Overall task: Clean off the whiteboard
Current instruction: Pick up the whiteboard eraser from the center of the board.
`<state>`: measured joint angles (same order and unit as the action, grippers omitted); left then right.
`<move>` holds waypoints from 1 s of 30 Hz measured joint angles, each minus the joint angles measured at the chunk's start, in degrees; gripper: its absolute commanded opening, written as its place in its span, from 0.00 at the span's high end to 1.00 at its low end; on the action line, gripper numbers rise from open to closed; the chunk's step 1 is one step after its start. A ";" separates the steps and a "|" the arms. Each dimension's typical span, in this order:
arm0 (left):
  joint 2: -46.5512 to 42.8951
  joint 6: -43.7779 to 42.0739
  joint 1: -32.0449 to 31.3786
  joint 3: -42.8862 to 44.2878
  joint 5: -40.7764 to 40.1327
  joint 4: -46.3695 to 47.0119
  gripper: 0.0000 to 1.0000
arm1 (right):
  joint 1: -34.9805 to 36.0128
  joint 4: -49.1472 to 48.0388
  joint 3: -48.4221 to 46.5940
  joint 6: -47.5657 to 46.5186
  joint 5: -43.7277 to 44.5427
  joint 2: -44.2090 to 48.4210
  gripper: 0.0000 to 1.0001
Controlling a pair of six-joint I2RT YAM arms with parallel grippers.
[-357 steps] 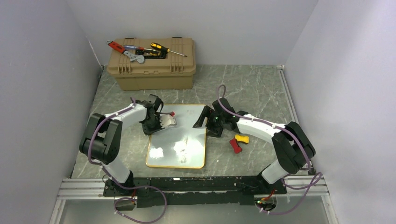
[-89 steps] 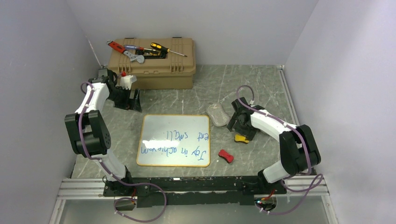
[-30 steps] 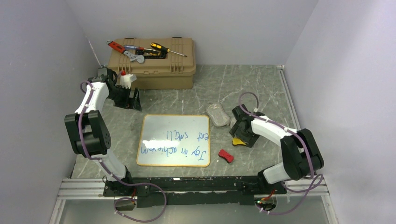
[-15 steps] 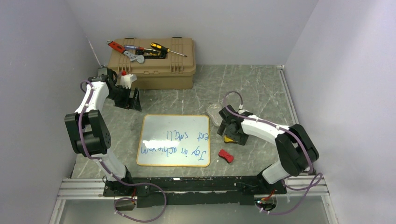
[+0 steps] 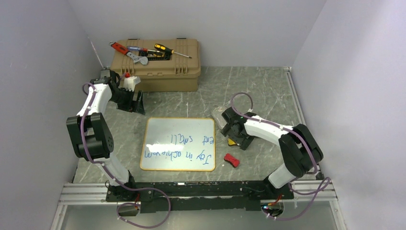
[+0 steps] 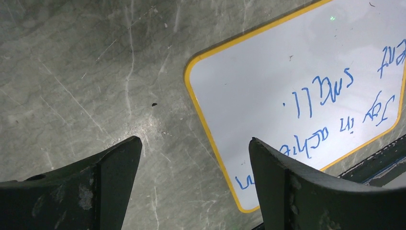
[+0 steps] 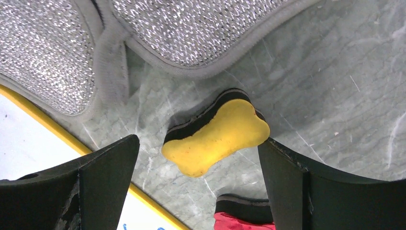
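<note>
Whiteboard [image 5: 178,143] full of blue writing, nothing wiped yet! Right pincer [image 7: 198,153] spread wide over the yellow eraser [image 7: 218,132], not gripping; left pincer [image 6: 194,146] spread too, empty.

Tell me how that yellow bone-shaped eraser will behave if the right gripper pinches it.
The yellow eraser looks like foam on a dark pad, so probably light and slightly squashy. It lies flat, so it shouldn't roll, though it may skid on the smooth table. Its narrow waist should suit the right gripper.
</note>
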<state>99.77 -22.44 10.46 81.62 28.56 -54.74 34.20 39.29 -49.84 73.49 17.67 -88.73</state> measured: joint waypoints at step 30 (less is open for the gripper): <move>0.00 -0.85 0.00 -0.44 -0.13 -0.61 0.12 | -0.20 0.70 3.08 -2.84 4.15 3.26 0.41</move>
<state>99.77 -23.29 10.46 81.19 28.42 -55.35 34.00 39.99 -46.76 70.65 21.82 -85.47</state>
